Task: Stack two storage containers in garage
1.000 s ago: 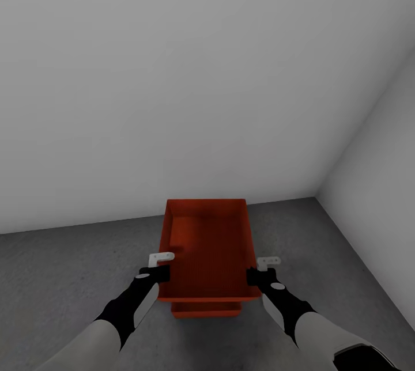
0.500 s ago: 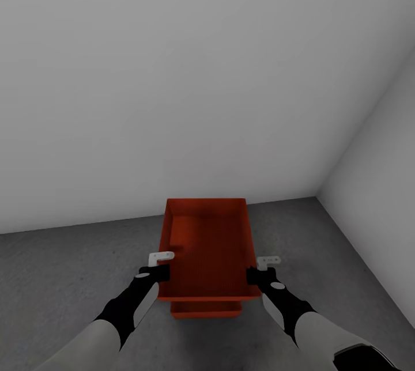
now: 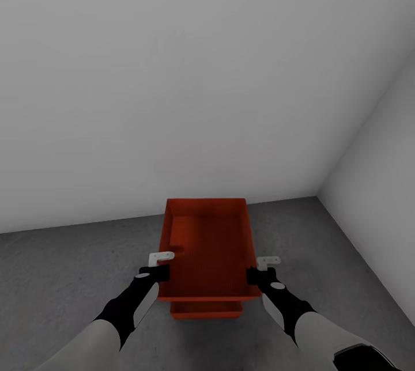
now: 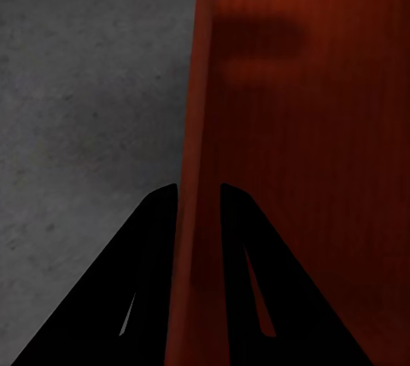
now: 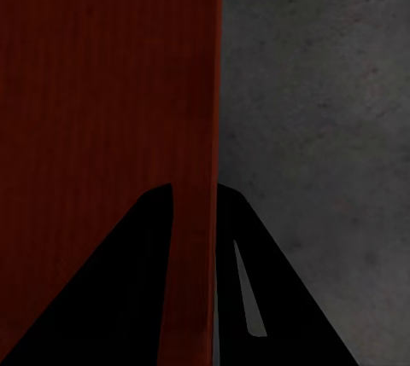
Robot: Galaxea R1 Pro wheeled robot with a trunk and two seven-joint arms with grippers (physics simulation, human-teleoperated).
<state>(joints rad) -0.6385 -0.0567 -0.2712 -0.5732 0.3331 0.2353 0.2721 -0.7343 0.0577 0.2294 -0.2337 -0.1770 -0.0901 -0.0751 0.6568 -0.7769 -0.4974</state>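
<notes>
Between two claws, above dark mottled concrete floor (image 3: 69, 279) of bare pale-walled garage (image 3: 173, 83), hangs upper topless orange-red rectangular plastic bin (image 3: 208, 244).

Left claw (image 3: 157, 272): clamped on that bin's left wall, rim running up between both fingers (image 4: 158, 238) in left wrist view, one finger outside, one inside. Bin body lying to this claw's right, long axis running straight ahead, away from robot.

Directly beneath, second identical orange-red bin (image 3: 206, 308) resting on floor, just a near strip peeking out below upper bin's front edge. Seemingly lined up along same long axis; gap or contact between both bins impossible to judge from head view.

Right claw (image 3: 256, 275): pinching upper bin's right wall likewise, wall edge between both fingers (image 5: 154, 238) in right wrist view, concrete beyond. Bin body lying to this claw's left. Both arms about equally near, sharing load at near end of each side wall.

Judged stage: final stacking. Coming move turning on straight-down relation, upper bin over lower; keeping it level, walls parallel, then letting go both sides once seated. Risk: skewed seating, or a tilt should one side release first.
</notes>
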